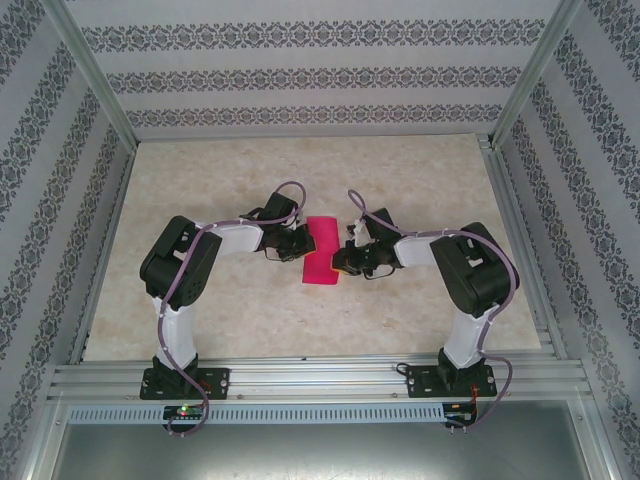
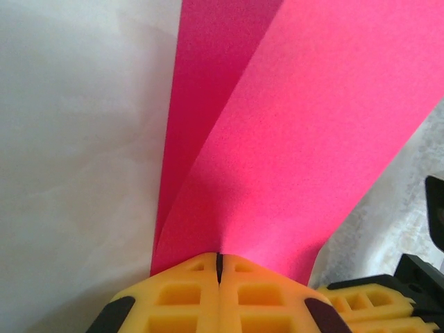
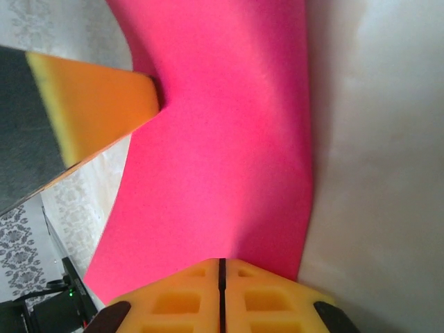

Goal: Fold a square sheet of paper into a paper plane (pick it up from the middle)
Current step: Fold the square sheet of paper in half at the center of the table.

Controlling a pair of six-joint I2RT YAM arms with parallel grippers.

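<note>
Nearest us we note the right gripper (image 3: 222, 267) clamped on the right edge of the square sheet of paper (image 1: 322, 252), slightly farther the left gripper (image 2: 218, 267) pinching its left edge, the doubled-over sheet between them, long axis running near-to-far over the table (image 1: 220, 310).

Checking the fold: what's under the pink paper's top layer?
The paper is doubled: a lower pink layer shows left of the top one. The table beneath is covered.

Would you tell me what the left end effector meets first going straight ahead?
The square sheet of paper that the left end effector is shut on; beyond it, possibly the right end effector, though depth is unclear.
</note>
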